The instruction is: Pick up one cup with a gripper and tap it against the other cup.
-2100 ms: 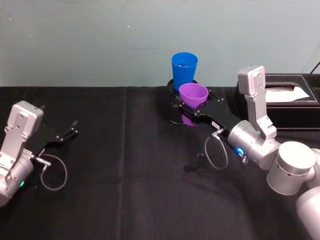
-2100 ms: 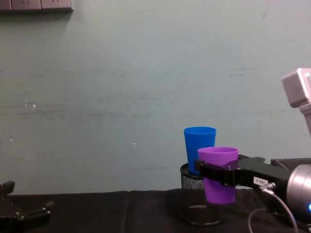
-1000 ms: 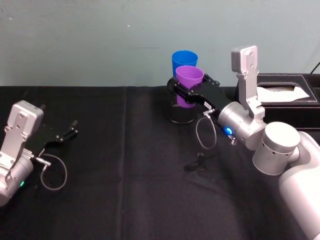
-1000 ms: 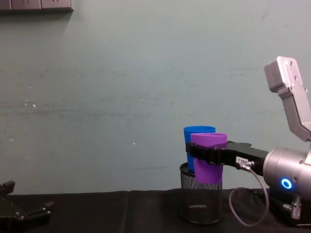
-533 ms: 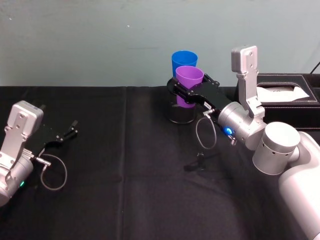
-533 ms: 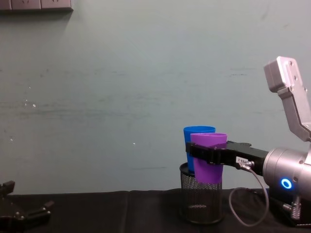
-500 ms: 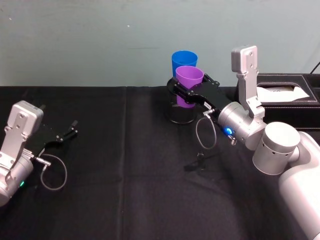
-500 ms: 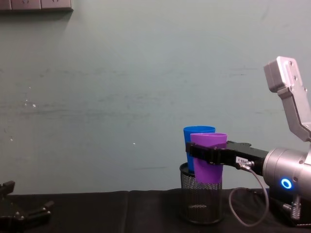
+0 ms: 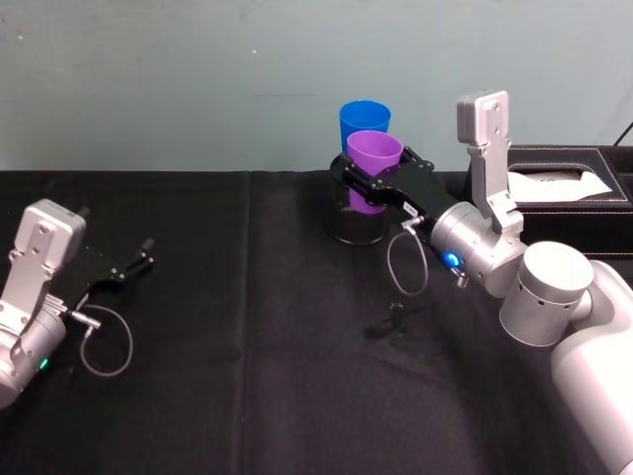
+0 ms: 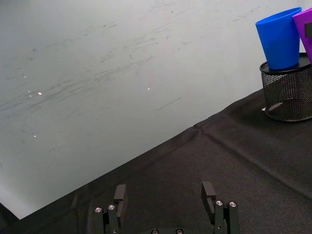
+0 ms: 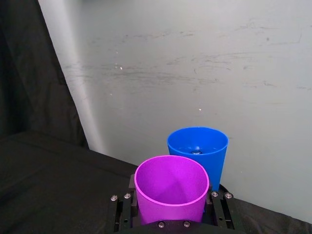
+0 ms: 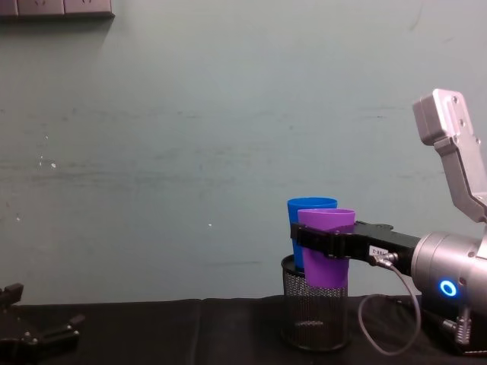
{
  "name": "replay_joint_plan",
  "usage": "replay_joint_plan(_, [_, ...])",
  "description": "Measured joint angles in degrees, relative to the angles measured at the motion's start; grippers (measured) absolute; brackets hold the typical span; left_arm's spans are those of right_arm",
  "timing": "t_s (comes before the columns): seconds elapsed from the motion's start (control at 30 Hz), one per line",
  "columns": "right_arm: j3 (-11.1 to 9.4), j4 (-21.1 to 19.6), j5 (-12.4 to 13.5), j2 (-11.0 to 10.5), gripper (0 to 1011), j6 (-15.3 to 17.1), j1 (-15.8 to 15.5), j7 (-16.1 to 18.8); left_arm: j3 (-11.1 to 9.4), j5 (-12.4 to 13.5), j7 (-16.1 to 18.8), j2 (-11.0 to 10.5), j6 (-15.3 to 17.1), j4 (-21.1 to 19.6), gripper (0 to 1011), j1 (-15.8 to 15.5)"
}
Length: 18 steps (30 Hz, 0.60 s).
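Note:
The blue cup [image 9: 364, 119] stands upright on a black mesh holder [image 9: 358, 223] at the table's far edge. My right gripper [image 9: 376, 180] is shut on the purple cup [image 9: 374, 153] and holds it upright above the holder's near rim, directly in front of the blue cup. In the right wrist view the purple cup [image 11: 170, 192] overlaps the blue cup [image 11: 200, 151]; I cannot tell whether they touch. From the chest, the purple cup [image 12: 327, 220] covers most of the blue cup [image 12: 299, 228]. My left gripper [image 9: 134, 259] rests open at the table's left, fingers [image 10: 120, 193] apart.
A black tissue box [image 9: 574, 193] sits behind my right arm at the back right. The wall [image 9: 198, 79] rises just behind the holder. A black cloth [image 9: 277, 376] covers the table, bare in the middle and front.
Since two seconds ago my right gripper has lifted the purple cup and carried it back up to the blue cup. Over the last second nothing has moved. The left arm stayed still.

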<state>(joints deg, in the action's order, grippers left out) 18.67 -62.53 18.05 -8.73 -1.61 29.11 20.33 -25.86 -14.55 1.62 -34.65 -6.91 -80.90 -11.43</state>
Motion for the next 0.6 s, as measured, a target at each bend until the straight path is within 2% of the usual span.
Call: replay_joint_plan(0.6, [0.0, 0.0, 0.0, 0.0, 729, 0.0, 0.0, 0.0, 0.0, 0.0, 0.0, 0.0, 0.0, 0.0, 1000, 0.0])
